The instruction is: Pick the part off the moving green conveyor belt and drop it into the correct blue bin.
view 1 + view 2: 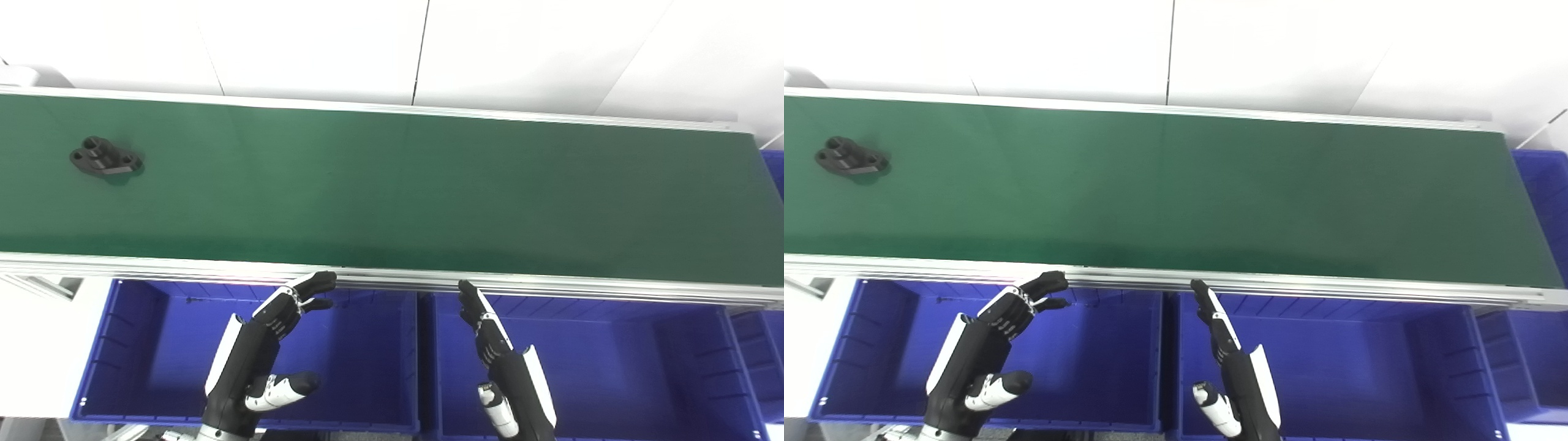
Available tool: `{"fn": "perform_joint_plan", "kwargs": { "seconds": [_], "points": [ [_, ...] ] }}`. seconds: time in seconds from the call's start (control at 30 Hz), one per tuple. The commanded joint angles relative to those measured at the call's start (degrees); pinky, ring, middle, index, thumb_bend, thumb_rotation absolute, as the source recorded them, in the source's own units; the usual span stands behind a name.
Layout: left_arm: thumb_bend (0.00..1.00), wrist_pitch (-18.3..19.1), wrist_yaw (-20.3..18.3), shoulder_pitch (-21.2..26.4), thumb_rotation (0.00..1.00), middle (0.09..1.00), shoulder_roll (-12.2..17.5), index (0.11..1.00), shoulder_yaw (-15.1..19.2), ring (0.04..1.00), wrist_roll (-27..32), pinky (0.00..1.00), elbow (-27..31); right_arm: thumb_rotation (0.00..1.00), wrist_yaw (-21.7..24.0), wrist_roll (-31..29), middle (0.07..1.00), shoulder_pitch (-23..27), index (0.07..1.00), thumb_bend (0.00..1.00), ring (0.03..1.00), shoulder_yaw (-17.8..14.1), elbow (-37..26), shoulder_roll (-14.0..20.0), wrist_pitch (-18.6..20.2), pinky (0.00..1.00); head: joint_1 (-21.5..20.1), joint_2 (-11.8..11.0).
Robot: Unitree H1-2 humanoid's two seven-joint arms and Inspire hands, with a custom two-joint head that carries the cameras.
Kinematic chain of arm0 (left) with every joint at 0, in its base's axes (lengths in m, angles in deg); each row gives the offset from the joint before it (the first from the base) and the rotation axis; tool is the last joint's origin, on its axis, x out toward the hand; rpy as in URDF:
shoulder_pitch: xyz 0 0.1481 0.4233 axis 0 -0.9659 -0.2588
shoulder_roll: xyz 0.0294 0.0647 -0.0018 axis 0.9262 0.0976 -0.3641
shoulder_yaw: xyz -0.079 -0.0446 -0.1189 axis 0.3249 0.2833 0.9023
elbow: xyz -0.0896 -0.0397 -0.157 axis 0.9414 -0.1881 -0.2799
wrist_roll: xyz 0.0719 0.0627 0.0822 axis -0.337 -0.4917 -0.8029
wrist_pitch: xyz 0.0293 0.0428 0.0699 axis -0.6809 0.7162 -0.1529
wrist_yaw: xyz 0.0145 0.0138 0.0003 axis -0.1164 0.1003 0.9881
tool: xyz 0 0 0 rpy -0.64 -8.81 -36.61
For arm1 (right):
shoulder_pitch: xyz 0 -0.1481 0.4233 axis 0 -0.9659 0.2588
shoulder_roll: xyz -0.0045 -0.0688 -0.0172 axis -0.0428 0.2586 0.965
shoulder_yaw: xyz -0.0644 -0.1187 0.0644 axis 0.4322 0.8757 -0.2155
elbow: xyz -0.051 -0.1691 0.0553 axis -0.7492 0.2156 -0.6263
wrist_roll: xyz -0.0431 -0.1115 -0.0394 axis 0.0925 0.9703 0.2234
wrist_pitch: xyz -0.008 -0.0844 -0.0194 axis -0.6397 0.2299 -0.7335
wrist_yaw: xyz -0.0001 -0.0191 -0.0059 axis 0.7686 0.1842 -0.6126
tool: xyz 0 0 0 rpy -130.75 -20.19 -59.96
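Apparently nothing is picked yet: the dark part (105, 157) lies on the green belt (392, 190) at the upper left of the frame, well apart from both hands. Left hand (269, 343) and right hand (499, 355) hover empty, fingers spread, over the blue bins (141, 367).

You have a plain green belt (392, 190) beyond both hands – black part (105, 157) far left of your left hand (257, 361); hands black-and-white; bins (153, 343) beneath solid blue.
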Motion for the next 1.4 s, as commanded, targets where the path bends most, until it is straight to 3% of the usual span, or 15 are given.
{"fn": "perform_joint_plan", "kwargs": {
  "seconds": [0.0,1.37],
  "points": [
    [0.90,-0.2,-0.2,-1.0,0.70,0.835,0.3,0.782,-0.3,0.825,0.6,0.75,1.5,0.98,0.4,-0.1,0.975,-0.4,0.952,0.87,0.970,0.2,-1.4,-0.2,-1.3,0.95,0.1,0.1],
    [0.90,-0.4,0.1,-0.9,0.71,0.831,0.5,0.787,0.2,0.818,0.1,0.74,1.1,0.98,1.1,0.3,0.970,-0.8,0.934,0.87,0.968,0.1,-1.8,-0.6,-0.2,0.95,-0.1,0.2]
  ]
}}
